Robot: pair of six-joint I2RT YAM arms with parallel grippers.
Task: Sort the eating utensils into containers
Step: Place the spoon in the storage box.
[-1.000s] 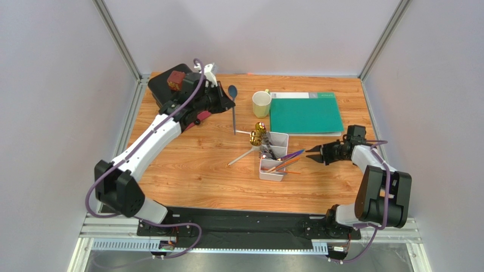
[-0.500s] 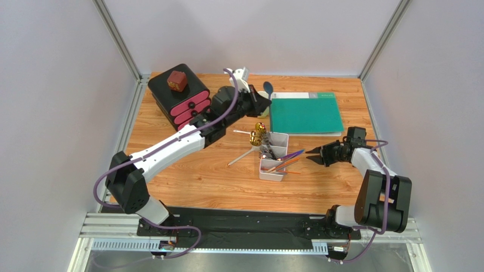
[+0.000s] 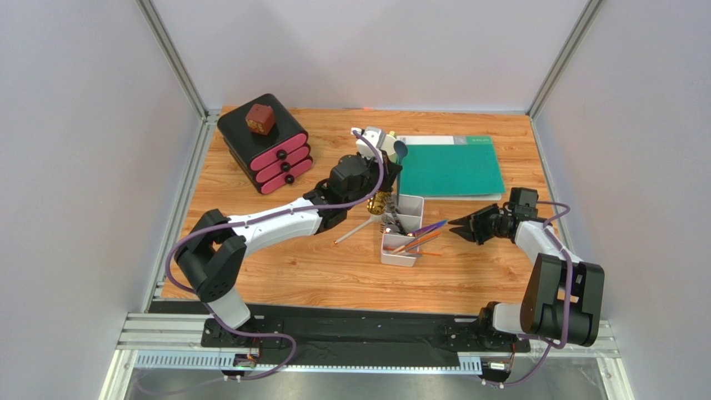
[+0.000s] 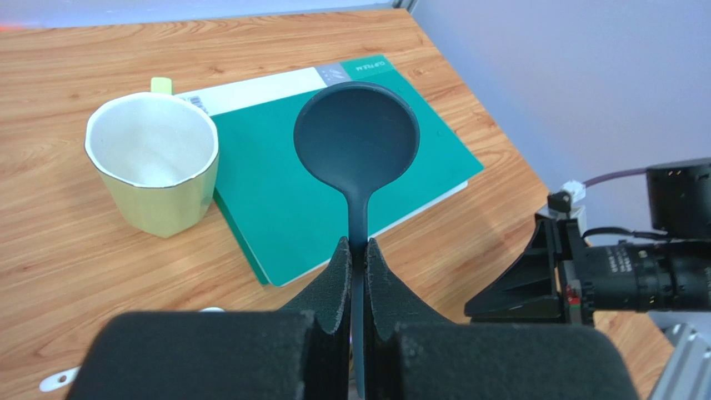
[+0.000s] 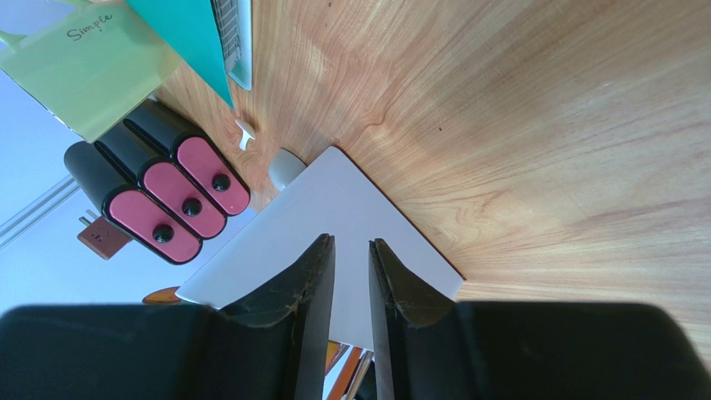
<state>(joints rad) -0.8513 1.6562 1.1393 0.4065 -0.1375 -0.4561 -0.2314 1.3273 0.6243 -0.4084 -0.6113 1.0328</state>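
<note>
While the blue spoon (image 4: 357,142) sits pinched by its handle between the closed jaws of the left gripper (image 4: 357,260), bowl pointing up, it hangs in the air over the far end of the white tray (image 3: 399,261), not yet in any compartment. To finish this step well, the arm should probably keep the spoon over the tray, line the handle up with the long side of a compartment, dip the handle end low, and only then let go, so that the spoon slides in instead of bridging a divider or catching the gold utensils (image 3: 380,200) clustered at the tray's far left corner. The right gripper (image 5: 350,242) waits at the tray's right side, jaws a narrow gap apart with nothing between them; it should keep off the purple utensil (image 3: 430,227) and orange-brown sticks (image 3: 415,242) jutting over that edge.

By count: one tray, one blue spoon, one purple piece, two pale utensils (image 3: 355,231) lying on the wood left of the tray. The gold pieces and the sticks are too bunched to number. Beyond the tray stand one mug (image 4: 154,171), one green folder (image 4: 284,200), and one black box (image 3: 267,146) with three pink drawers.
</note>
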